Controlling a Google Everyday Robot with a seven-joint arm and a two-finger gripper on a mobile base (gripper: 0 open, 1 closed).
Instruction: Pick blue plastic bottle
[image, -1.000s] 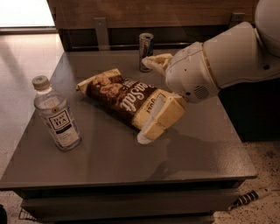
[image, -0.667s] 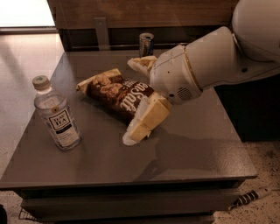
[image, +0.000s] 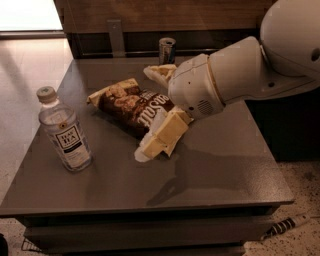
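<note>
The blue plastic bottle (image: 65, 132) stands upright at the table's left side. It is clear, with a pale cap and a white label with dark print. My gripper (image: 144, 113) hovers over the middle of the table, above a brown chip bag (image: 127, 104). It is open and empty, with one cream finger (image: 159, 73) at the back and the other finger (image: 161, 137) at the front. The gripper is to the right of the bottle, well apart from it.
A slim metal can (image: 167, 50) stands at the table's back edge. The grey table (image: 210, 175) has a wooden wall behind it. The floor lies to the left and a cable (image: 287, 226) at lower right.
My arm and gripper have moved left across the table, toward the bottle. The bottle, chip bag and can have not moved.
</note>
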